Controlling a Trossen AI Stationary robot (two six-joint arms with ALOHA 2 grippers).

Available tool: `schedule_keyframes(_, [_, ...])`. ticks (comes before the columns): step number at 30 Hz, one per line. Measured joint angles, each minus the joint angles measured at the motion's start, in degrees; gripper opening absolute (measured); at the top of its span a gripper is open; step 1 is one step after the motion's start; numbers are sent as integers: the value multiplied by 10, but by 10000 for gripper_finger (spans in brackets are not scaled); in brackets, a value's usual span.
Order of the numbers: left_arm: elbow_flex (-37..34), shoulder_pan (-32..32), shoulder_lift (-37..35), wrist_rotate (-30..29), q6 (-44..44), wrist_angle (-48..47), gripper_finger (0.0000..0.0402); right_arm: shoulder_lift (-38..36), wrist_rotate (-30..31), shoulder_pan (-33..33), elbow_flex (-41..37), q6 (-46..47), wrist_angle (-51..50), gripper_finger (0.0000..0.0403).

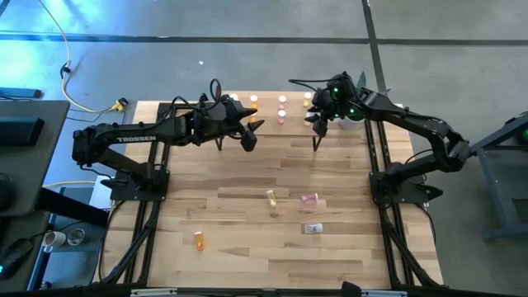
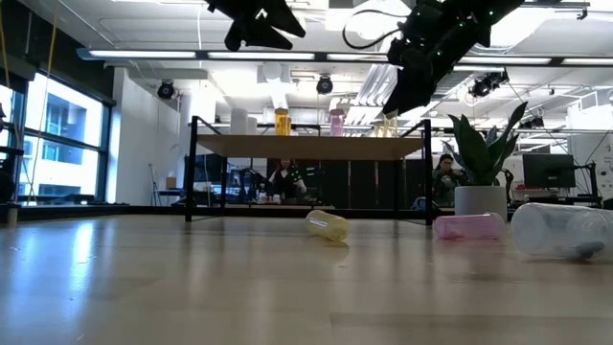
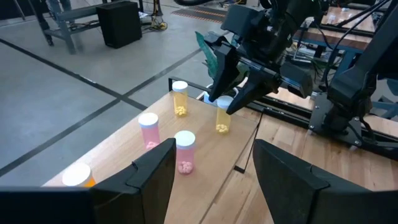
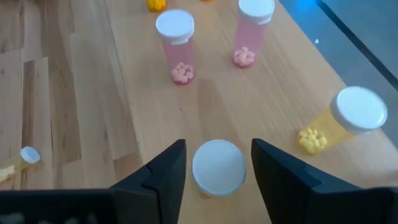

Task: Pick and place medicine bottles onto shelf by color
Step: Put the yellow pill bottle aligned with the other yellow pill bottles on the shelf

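Bottles stand in a row along the shelf (image 1: 272, 111) at the upper middle of the high view, and 4 more lie on the table (image 1: 247, 239) below it.

On the shelf, the left wrist view shows 2 pink bottles (image 3: 185, 151) at lower left of the frame, a yellow bottle (image 3: 180, 98) above them, and a second yellow bottle (image 3: 223, 116) at centre. An orange bottle (image 3: 78, 176) shows partly at the frame's lower left edge.

The right gripper (image 4: 217, 167) hangs over that second yellow bottle: in the right wrist view its white cap sits between the 2 dark fingers (image 4: 163, 171), which stand apart with a gap on each side of the cap, not touching it. In the high view this gripper is at upper right of centre, over the shelf's right end.

The left gripper (image 3: 211, 165) is held above the shelf's left part, upper left of centre in the high view, fingers apart and holding nothing.

Lying on the table in the high view: a loose yellow bottle (image 1: 271, 197) and a loose pink bottle (image 1: 308, 199) just right of centre, a clear bottle (image 1: 313, 228) below them, and a loose orange bottle (image 1: 199, 240) at lower left.
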Motion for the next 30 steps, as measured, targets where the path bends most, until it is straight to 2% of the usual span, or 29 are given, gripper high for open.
schedule_keyframes(12, [0,0,0,0,0,0,204,-3,17,0,0,0,16,188])
schedule_keyframes(20, [0,0,-10,0,4,-8,204,-32,29,0,0,-7,48,188])
schedule_keyframes(30, [0,0,-57,0,5,-88,204,-68,30,7,0,38,47,189])
